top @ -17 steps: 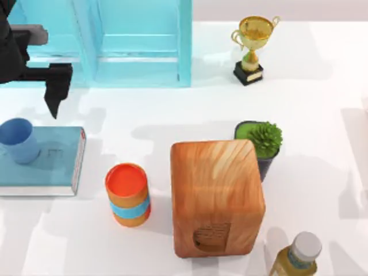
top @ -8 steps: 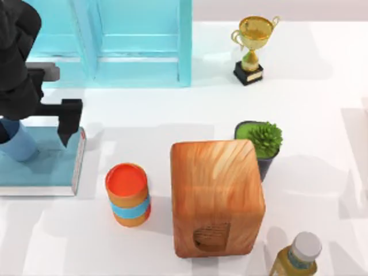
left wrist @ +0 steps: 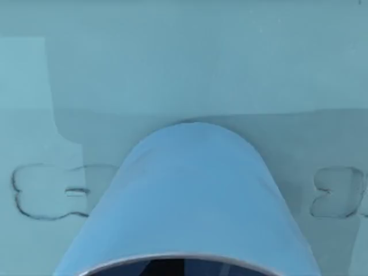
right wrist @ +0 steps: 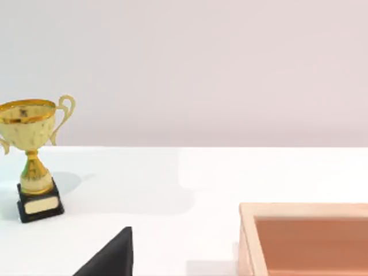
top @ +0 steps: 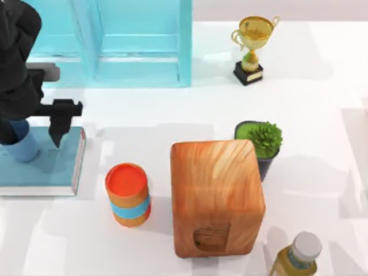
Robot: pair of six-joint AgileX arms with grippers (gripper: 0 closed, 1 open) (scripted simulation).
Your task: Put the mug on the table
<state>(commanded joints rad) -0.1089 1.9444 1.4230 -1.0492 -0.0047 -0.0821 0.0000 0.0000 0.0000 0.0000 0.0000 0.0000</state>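
1. The mug [top: 22,145] stands upright on the teal book [top: 46,169] at the table's [top: 322,103] left side, near the book's left end. It is not yet on the white surface.
2. Change: a second ago the left arm hung clear above and behind the mug, whose whole rim showed from overhead. Half a second ago the arm had dropped over it. Now the left gripper [top: 26,123] sits lower and nearer, and the arm covers the mug's upper part.
3. Gripper state: one dark finger [top: 59,119] shows, its tip over the book to the mug's right. The other finger shows at the mug's left, so the jaws are spread, not pressed on the mug.
4. Judgement: this is the approach-to-grasp step. The mug has not shifted on the book, so no lift has begun.
5. View comparison: the left wrist view shows the mug's [left wrist: 190,201] pale outer wall close up, centred, with the book cover behind it, which suggests good alignment. The top view alone gives the surroundings: orange cylinder [top: 127,194] just right of the book, wooden box [top: 217,198] beyond, both bordering free table.
6. The right wrist view shows a gold trophy [right wrist: 34,158] and the rim of a peach-coloured open bin; the right arm is presumably parked at the right.
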